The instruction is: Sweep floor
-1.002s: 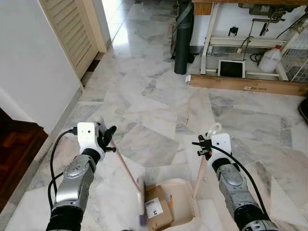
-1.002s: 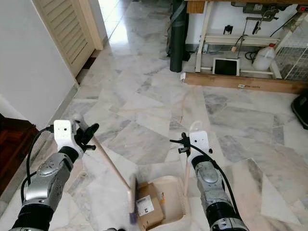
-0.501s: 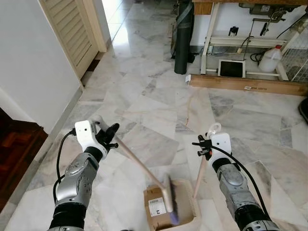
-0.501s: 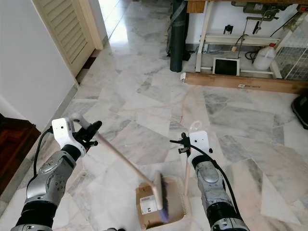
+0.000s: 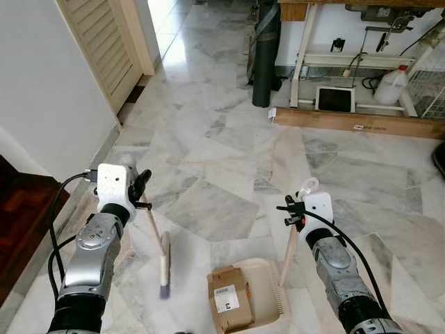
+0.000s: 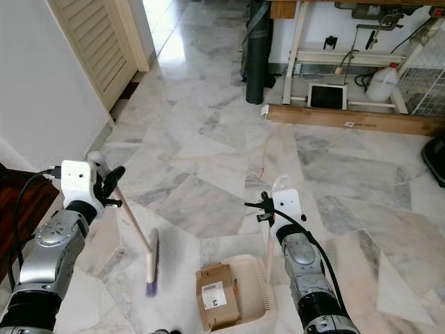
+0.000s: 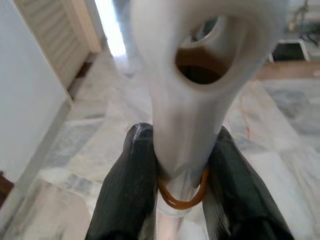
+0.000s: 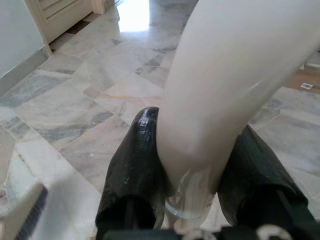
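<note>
Left gripper (image 5: pixel 139 197) clamps the broom (image 5: pixel 164 261) handle, brush at lower left beside the box (image 5: pixel 231 299), while right gripper (image 5: pixel 290 212) clamps the dustpan (image 5: pixel 268 275) handle to keep the pan steady at bottom centre

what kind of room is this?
Likely a home hallway or utility area: marble floor, louvered door, and a workbench with a jug stored beneath.
</note>
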### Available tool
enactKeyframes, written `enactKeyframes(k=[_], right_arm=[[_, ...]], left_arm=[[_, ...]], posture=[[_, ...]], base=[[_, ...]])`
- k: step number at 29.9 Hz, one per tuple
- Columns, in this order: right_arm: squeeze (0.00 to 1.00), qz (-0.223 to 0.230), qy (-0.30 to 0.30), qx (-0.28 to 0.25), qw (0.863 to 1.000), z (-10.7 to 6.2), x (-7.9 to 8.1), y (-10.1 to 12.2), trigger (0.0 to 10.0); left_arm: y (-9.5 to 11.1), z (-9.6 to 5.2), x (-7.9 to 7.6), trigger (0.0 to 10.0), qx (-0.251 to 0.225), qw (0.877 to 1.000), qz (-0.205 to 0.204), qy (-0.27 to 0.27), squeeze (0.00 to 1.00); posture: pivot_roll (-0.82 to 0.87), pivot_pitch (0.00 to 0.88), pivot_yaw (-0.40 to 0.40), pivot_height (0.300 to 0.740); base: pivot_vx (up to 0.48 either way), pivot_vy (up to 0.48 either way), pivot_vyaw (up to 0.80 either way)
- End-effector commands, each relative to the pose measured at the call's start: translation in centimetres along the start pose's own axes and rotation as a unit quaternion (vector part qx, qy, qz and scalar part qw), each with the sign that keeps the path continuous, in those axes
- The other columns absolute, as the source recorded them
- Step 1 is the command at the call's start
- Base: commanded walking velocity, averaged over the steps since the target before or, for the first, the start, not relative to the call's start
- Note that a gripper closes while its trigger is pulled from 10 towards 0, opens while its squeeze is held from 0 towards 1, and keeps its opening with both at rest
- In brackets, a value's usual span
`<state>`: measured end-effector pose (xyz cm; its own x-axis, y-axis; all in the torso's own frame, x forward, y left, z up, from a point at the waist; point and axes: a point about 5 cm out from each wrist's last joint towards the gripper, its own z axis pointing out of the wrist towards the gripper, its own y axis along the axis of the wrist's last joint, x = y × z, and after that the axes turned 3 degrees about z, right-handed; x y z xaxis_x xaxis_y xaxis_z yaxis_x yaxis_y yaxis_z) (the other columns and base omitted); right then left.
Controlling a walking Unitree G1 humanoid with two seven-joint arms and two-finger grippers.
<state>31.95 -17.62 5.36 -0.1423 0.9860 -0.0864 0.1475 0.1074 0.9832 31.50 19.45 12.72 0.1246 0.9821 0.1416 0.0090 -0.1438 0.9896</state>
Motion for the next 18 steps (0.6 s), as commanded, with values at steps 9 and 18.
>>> enactKeyframes(k=[9, 18], right_arm=[[0.00, 0.007, 0.009, 0.017, 1.000, -0.2, 0.5, -0.7, 10.0], [0.00, 0.007, 0.007, 0.016, 1.000, -0.1, 0.4, -0.6, 10.0]], left_arm=[[-2.6, 0.0, -1.4, 10.0, 0.065, 0.996, -0.053, -0.037, 0.00], [-3.0, 0.2, -2.3, 10.0, 0.096, 0.981, -0.155, -0.061, 0.00]], posture=[[0.09, 0.105, 0.068, 0.740], [0.09, 0.105, 0.070, 0.740]], base=[[0.000, 0.000, 0.00], [0.000, 0.000, 0.00]])
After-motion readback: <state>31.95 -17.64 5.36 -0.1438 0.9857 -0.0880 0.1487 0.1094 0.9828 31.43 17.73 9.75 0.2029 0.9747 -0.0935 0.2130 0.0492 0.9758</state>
